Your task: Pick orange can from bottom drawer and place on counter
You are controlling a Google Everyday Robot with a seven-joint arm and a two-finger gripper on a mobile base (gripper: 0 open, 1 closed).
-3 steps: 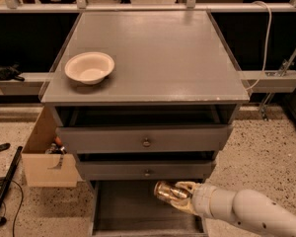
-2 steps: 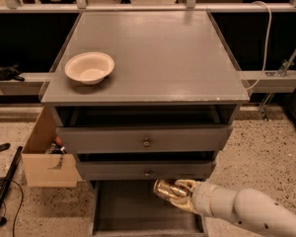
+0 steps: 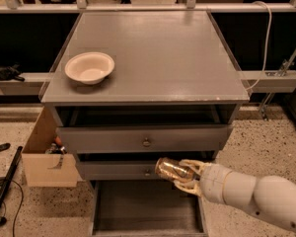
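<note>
The cream gripper (image 3: 183, 175) clamps the dented golden-orange metal can (image 3: 170, 169) over the back right of the open dark grey bottom drawer (image 3: 138, 209); a cream-white round bowl (image 3: 89, 67) sits near the left edge of the flat grey counter (image 3: 167, 53).

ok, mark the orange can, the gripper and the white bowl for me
orange can (image 3: 167, 168), camera view, on its shiny side wall.
gripper (image 3: 184, 174), camera view, between the fingertips clasping the can, over the bottom drawer (image 3: 138, 207).
white bowl (image 3: 90, 74), camera view, on its bare inside, on the counter (image 3: 163, 53).
</note>
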